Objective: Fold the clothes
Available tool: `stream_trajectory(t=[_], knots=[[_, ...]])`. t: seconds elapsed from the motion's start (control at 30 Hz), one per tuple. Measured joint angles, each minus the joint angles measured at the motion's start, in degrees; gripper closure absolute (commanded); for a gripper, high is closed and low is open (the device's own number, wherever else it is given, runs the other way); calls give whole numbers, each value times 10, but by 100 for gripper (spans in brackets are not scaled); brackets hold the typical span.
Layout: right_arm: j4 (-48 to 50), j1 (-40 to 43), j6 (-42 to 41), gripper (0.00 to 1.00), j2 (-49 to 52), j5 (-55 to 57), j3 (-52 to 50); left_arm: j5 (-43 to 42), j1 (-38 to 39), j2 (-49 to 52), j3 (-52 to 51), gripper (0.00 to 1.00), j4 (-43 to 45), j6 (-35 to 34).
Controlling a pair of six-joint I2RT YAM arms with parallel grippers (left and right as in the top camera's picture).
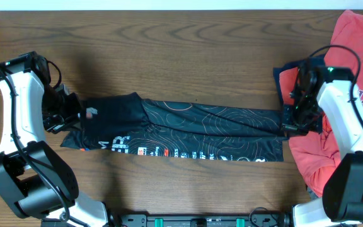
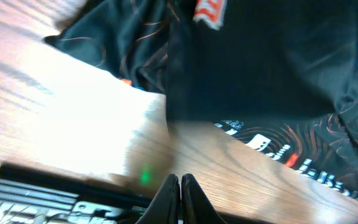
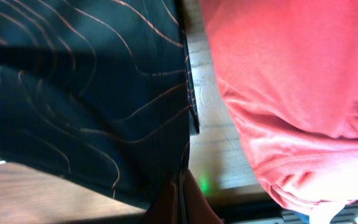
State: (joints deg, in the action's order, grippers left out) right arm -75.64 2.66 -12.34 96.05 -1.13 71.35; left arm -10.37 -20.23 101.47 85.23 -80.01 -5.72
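across the middle of the wooden counter [image 1: 169, 50] the black jersey [image 1: 188, 129] lies folded into a long narrow strip, its orange contour lines facing up and a row of white and orange lettering along the near edge. the left gripper [image 1: 77, 115] sits at the strip's left end. in the left wrist view its fingers [image 2: 174, 190] are pressed together over bare wood, just short of the cloth's edge, with nothing seen between them. the right gripper [image 1: 288, 128] is at the strip's right end. in the right wrist view it is closed, and the jersey's hem runs straight into the seam between its fingers [image 3: 169, 199]. just right of it lies a heap of red t-shirts [image 1: 351, 75], with a navy garment [image 1: 282, 79] showing at its left edge.
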Motion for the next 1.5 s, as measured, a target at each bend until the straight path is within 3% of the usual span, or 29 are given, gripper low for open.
stream_trajectory(t=[0.03, 0.23, 0.47, 0.5, 0.53, 0.6, 0.87, 1.07, 1.3, 1.43, 1.5], knots=[[9, 0, 0, 98, 0, 0, -13, 4, 0, 0, 0, 94, -4, 0], [26, 0, 3, 68, 0, 0, -56, 21, 0, 0, 0, 94, -25, 0], [39, 0, 6, 66, 0, 5, -58, -20, 14, 0, 0, 93, 36, 0], [41, 0, 6, 66, 0, 5, -58, -33, 21, 0, 0, 89, 52, 1], [42, 0, 6, 66, 0, 5, -58, -47, 32, 0, 0, 76, 71, 3], [45, 0, 6, 66, 0, 4, -58, -66, 58, 0, 0, 61, 109, 7], [46, 0, 6, 65, 0, 3, -58, -99, 181, 4, 0, 56, 196, -18], [46, 0, 6, 65, 0, 3, -58, -83, 247, 58, 0, 56, 211, -61], [45, 0, 6, 65, 0, 3, -58, -52, 272, 132, 0, 57, 218, -96], [45, 0, 7, 65, 0, 3, -58, -27, 274, 153, 0, 87, 214, -111], [45, 0, 7, 64, 0, 3, -58, -19, 274, 158, 0, 91, 208, -112]])
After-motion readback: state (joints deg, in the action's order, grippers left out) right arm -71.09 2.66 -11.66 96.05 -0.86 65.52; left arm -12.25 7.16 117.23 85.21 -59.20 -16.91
